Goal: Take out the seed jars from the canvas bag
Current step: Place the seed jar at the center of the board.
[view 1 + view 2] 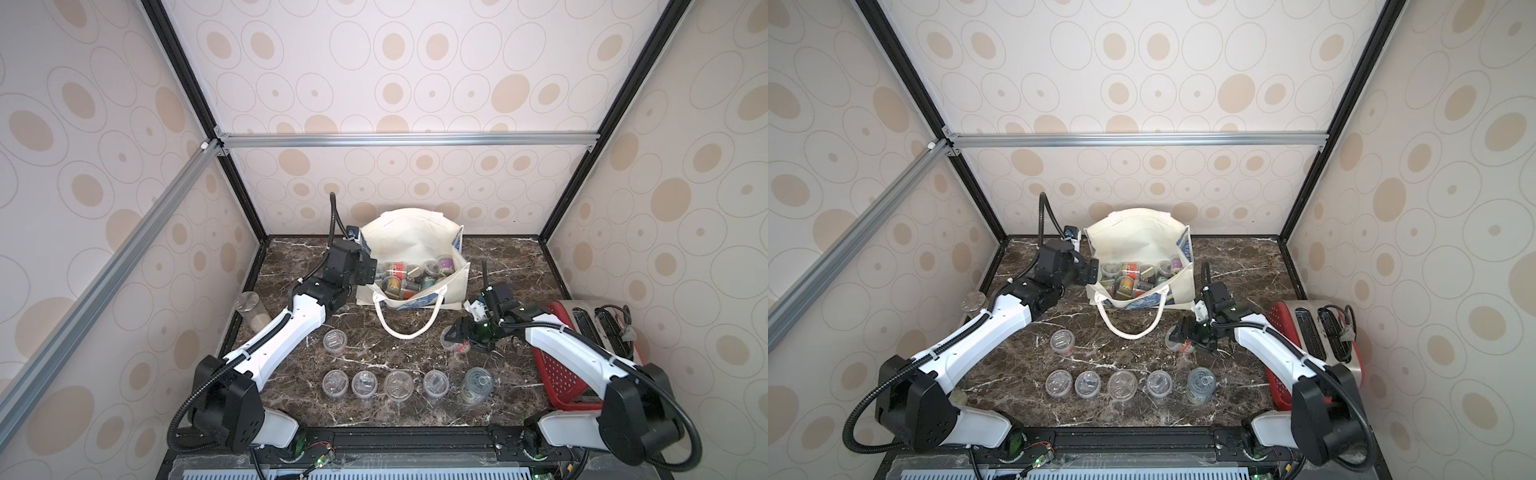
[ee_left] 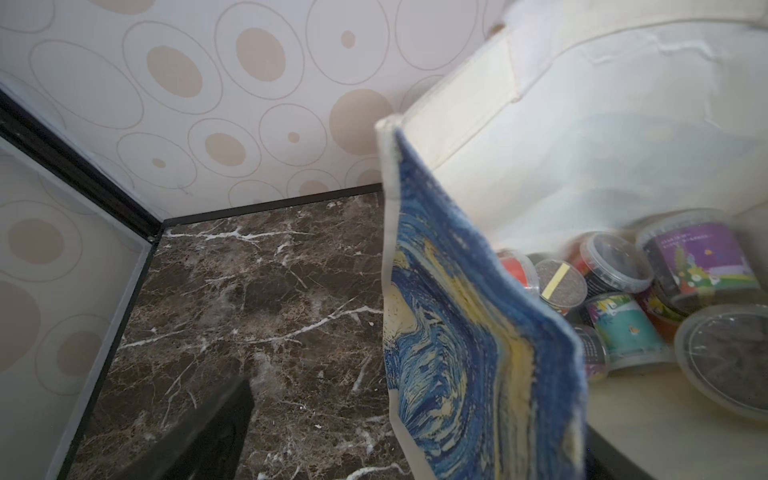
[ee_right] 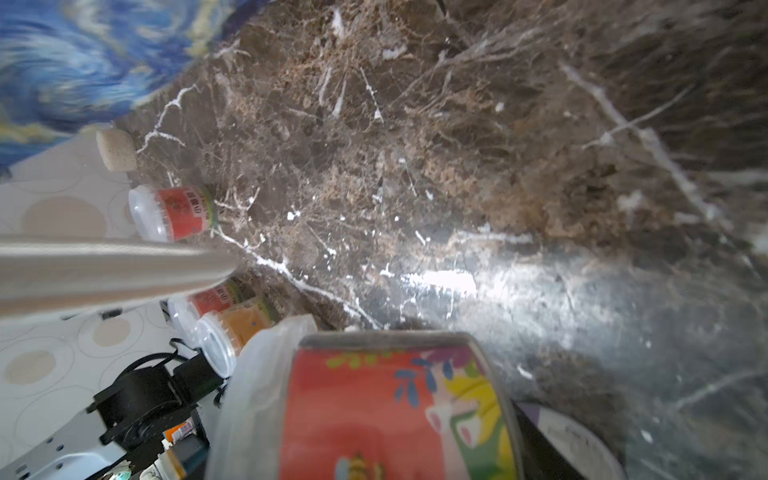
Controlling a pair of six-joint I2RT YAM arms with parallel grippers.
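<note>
Marble tabletop (image 1: 415, 353), dark, enclosed by beige oval-print panels (image 1: 374, 83), alu frame (image 1: 407, 139). L gripper (image 1: 369, 272) spread wide at canvas bag (image 1: 415, 245) edge; R gripper (image 1: 456, 336) clamped on red-label seed jar (image 3: 374, 415).

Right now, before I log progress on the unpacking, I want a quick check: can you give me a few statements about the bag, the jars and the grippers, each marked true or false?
1. The canvas bag holds several seed jars. True.
2. The right gripper is empty. False: it is shut on a red-labelled jar.
3. The left gripper is open at the bag's side wall. True.
4. No jar is out of the bag yet. False: a row of jars stands on the table, with a lone jar behind the row.
</note>
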